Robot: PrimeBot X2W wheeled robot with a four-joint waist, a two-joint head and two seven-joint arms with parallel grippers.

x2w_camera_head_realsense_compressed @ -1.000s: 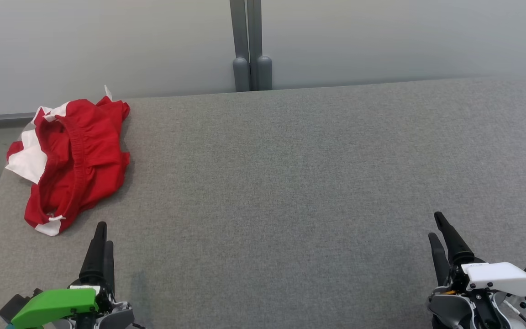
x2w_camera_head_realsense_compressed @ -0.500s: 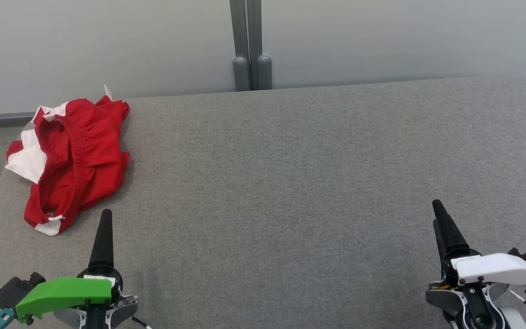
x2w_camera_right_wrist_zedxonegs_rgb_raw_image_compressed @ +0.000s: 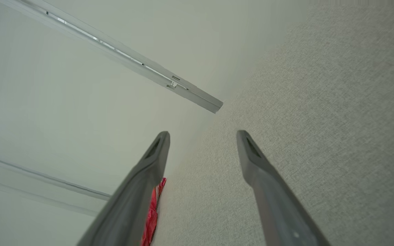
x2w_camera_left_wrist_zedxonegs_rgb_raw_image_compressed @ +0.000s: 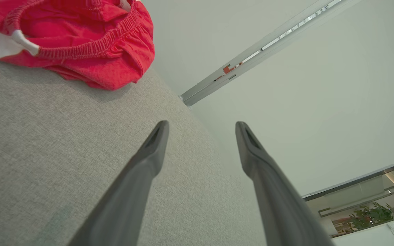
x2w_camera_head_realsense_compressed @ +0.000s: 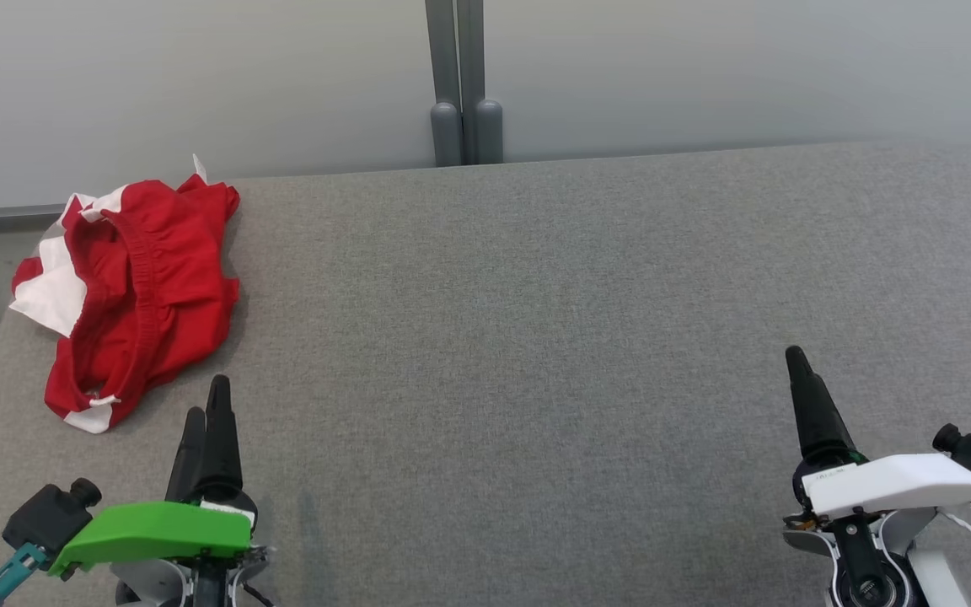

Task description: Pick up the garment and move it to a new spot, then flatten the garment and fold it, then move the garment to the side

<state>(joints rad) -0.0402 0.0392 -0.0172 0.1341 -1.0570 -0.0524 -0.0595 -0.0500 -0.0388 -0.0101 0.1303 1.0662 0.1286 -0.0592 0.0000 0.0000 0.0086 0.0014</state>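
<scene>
**Sizing up the red-and-white shorts before the first pick**

Bunched in a loose heap at the far left corner of the grey felt-topped table, with one white panel hanging over the left edge. Not yet lifted, flattened or folded.

Judged light, limp and thin. Too soft to hold a shape, so likely to drape and swing once raised, and to drag a little on the felt rather than slide. Not fragile, so safe under a firm pinch. Probably not slippery either, going by the matte weave in the left wrist view.

Best taken by the elastic waistband, gathered, thicker than the rest and standing up as a ridge across the heap. Gives the fingers some bulk to close on. Should also bring the whole piece up together instead of peeling off a single layer. Better to leave the overhanging white panel alone: a tug there risks pulling the heap off the edge.

Left gripper empty, fingers apart, poised near the closest hem without touching it. From its own wrist view, waistband ahead and off to the upper left of the fingertips.

Right gripper also empty with fingers spread, as seen from its wrist camera. Placed over bare felt at the near right, well apart from the shorts.

Looks like a reach for the left arm.
</scene>
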